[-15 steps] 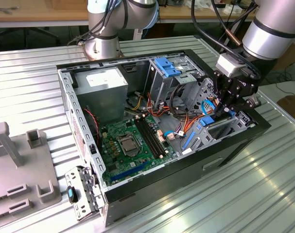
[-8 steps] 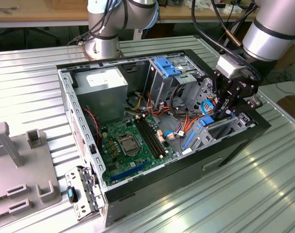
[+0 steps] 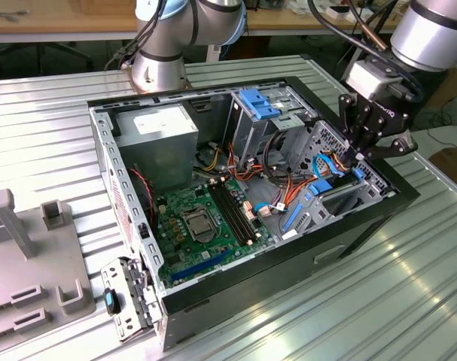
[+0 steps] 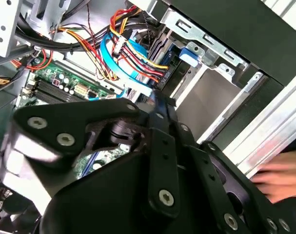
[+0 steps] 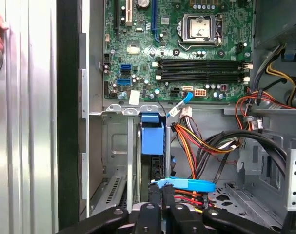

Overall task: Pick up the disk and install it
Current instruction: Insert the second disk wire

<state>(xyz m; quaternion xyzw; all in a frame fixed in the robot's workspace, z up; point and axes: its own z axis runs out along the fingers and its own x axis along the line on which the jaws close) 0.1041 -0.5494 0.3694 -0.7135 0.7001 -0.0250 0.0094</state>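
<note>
The disk (image 3: pixel 336 191) stands on edge in a bay at the front corner of the open computer case (image 3: pixel 251 289), at the exterior view's right. Its blue carrier end (image 5: pixel 152 139) shows between silver bay walls in the first wrist view, and a blue tab (image 4: pixel 189 53) in the second. My gripper (image 3: pixel 356 156) reaches down into that corner just above the disk. Its fingers (image 5: pixel 152 207) stand close together, not yet shut, with their tips (image 4: pixel 155 105) against a flat blue cable (image 5: pixel 187 184) that crosses over the disk's near end. I cannot see them holding anything.
Red, yellow and orange cables (image 5: pixel 201 144) bunch beside the bay. The motherboard (image 3: pixel 202 222), the grey power supply (image 3: pixel 156 139) and a blue bracket (image 3: pixel 258 101) on the drive cage lie in the case. A person's hand (image 4: pixel 279 175) rests on the ribbed table (image 3: pixel 379 301). Grey fixtures (image 3: pixel 32 263) stand at the exterior view's left.
</note>
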